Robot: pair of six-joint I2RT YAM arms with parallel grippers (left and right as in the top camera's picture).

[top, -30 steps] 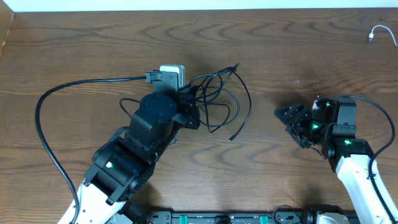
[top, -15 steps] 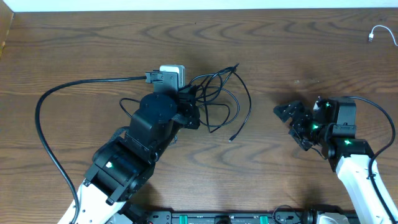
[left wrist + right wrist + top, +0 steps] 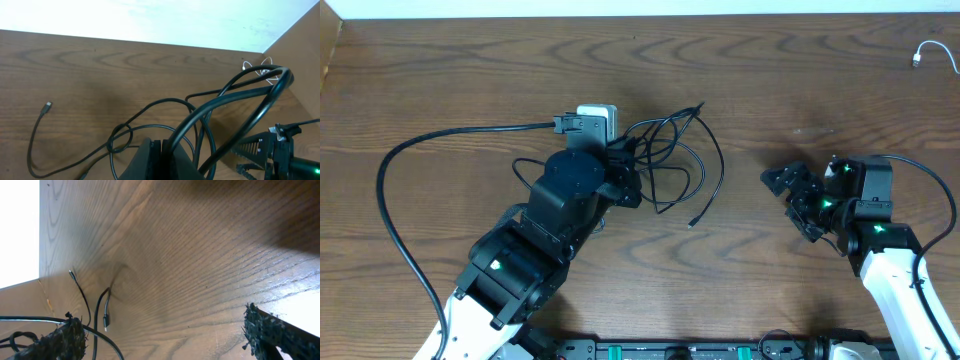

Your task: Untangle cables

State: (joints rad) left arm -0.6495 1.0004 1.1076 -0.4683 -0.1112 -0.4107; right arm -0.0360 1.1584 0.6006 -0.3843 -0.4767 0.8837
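At table [image 3: 470, 70] centre, black cables [image 3: 670, 125] tangled, clamped in left end effector [image 3: 161, 150]; white cable [image 3: 930, 52] far at corner. Right end effector [image 3: 790, 198] spread wide, well apart. Risk of cinching loops tighter if pulled one-handed.

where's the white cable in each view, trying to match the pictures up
overhead: white cable at the far top-right edge of the picture.
left wrist: white cable upper right, small loops partly behind the raised black loop.
right wrist: not in it.
shared landmark: black cable tangle, centre-left overhead, lower right in left wrist, bottom left in right wrist.
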